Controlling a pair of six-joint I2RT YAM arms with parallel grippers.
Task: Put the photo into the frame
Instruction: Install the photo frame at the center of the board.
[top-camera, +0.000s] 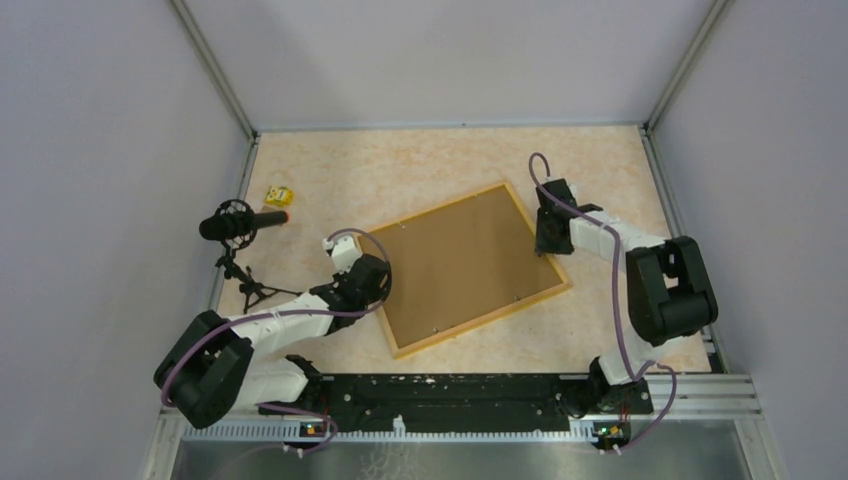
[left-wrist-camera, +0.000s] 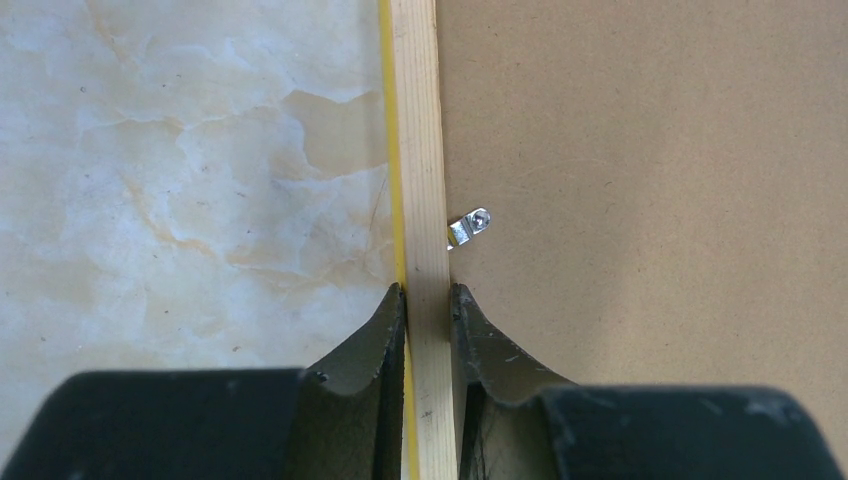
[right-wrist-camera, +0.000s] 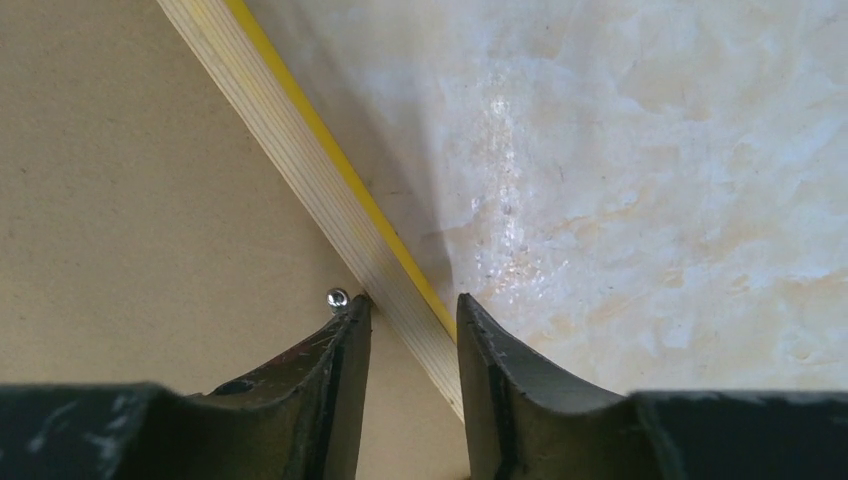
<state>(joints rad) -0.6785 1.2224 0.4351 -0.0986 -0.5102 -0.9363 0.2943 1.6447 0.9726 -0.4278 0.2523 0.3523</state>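
Note:
The frame (top-camera: 484, 320) lies face down in the middle of the table, its yellow-orange border around a brown backing board (top-camera: 460, 265). My left gripper (top-camera: 378, 285) is shut on the frame's left rail (left-wrist-camera: 420, 150); in the left wrist view its fingers (left-wrist-camera: 428, 295) press both sides of the wood, just below a small metal clip (left-wrist-camera: 470, 227). My right gripper (top-camera: 545, 245) is at the right rail (right-wrist-camera: 290, 150). Its jaws (right-wrist-camera: 412, 305) are open and straddle the rail, the inner fingertip beside a screw (right-wrist-camera: 337, 297). The photo is not in view.
A black microphone on a small tripod (top-camera: 240, 225) stands at the left, with a small yellow object (top-camera: 278, 196) just beyond it. Walls close the table on the left, back and right. The arm bases sit on a rail (top-camera: 460, 395) at the near edge.

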